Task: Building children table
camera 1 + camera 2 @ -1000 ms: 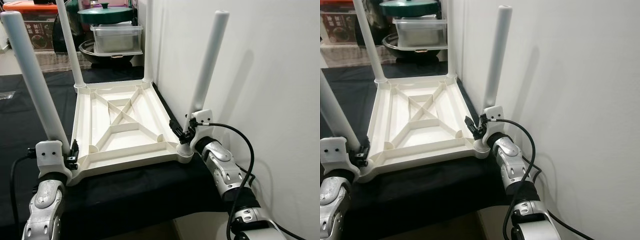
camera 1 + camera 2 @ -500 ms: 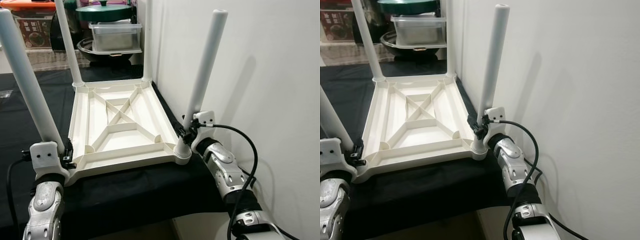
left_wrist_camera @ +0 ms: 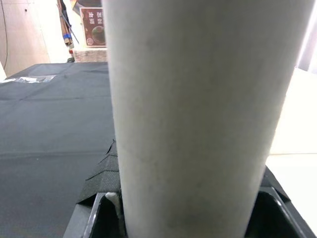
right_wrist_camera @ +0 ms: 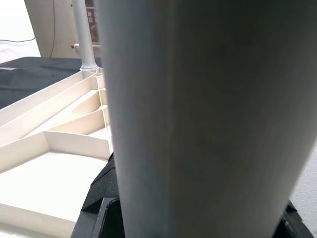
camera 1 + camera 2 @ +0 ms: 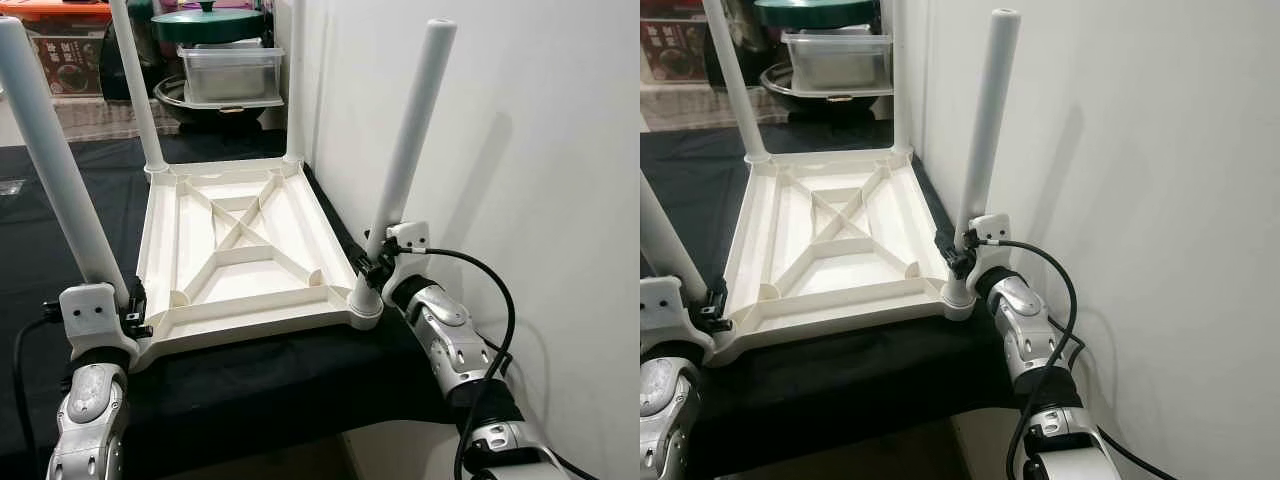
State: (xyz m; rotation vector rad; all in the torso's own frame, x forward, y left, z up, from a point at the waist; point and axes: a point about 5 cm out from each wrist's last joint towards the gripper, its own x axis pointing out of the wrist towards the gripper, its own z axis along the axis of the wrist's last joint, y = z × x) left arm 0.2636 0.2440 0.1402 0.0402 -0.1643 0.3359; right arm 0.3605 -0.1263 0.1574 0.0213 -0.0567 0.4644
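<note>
Upturned white table [image 5: 245, 250] lying on black bench [image 5: 60, 215]; left gripper [image 5: 137, 308] pinching near-left leg [image 5: 55, 165], right gripper [image 5: 371, 266] pinching near-right leg [image 5: 408, 140]

The 2 head views look forward and down from above the near edge of the black-covered surface [image 5: 60, 215]. Both share the upturned tabletop [image 5: 240, 250] at frame centre, its 4 legs, the white wall [image 5: 1140, 150] at right and the shelf clutter at the top. The right eye sits further right, showing more wall. Each wrist camera sits very close to a leg: the near left leg [image 3: 193, 119] and the near right leg [image 4: 208, 119].
</note>
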